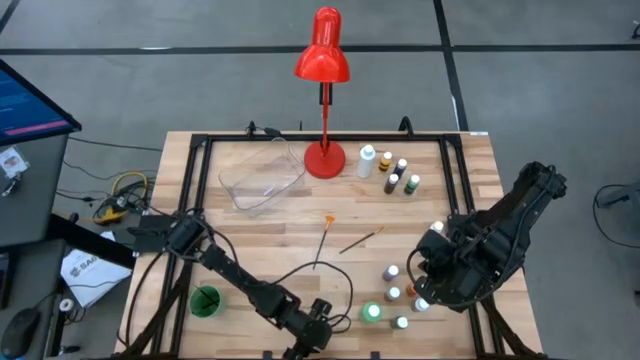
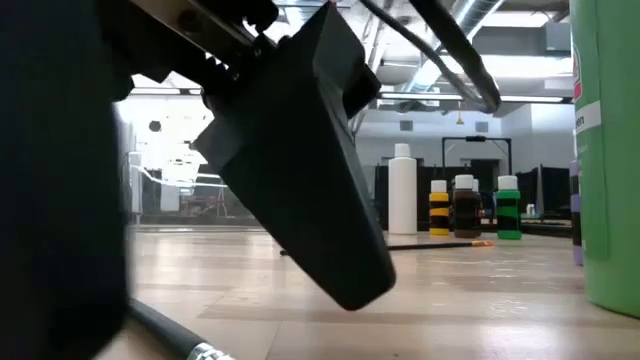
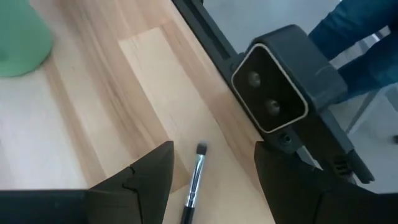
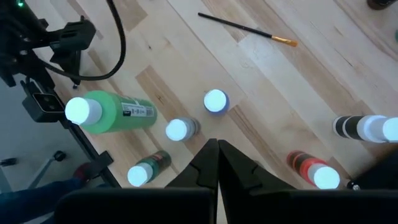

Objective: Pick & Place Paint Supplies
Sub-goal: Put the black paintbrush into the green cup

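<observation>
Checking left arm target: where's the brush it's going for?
The brush lies flat on the table's near edge, between the left tool's open fingers, beside the black frame rail.

The brush between the left tool's fingers ran off the frame edge, handle cut short. In the low view, the dark arm blocked everything left of the white bottle.

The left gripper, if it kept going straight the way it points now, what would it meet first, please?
Most likely the thin brush lying on the table: in the left wrist view it sits between the open fingers of the left gripper, just ahead. How near it is cannot be judged.
</observation>
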### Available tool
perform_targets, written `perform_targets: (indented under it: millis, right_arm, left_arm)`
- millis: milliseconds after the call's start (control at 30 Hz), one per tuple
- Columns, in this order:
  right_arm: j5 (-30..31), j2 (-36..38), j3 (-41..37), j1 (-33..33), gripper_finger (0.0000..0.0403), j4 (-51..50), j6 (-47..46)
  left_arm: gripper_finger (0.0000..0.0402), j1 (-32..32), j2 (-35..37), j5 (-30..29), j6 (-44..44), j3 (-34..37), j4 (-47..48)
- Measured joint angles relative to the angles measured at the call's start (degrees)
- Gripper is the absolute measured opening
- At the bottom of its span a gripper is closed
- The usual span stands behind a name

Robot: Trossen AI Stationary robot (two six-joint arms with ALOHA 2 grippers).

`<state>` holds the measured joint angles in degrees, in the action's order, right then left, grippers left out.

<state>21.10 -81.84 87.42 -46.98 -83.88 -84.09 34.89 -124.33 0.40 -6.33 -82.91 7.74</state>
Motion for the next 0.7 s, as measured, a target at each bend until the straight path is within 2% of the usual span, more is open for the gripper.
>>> perform_targets:
  millis: [300, 700]
  right_arm:
    - [0.1, 0.0, 0.0, -0.3, 0.0, 0.3, 0.0]
    - [0.1, 0.0, 0.0, -0.3, 0.0, 0.4, -0.2]
  left_arm:
    - [0.0214, -0.6, -0.5, 0.0, 0.1, 0.0, -0.5]
    - [0.0183, -0.6, -3.8, 4.9, 2.5, -1.0, -4.3]
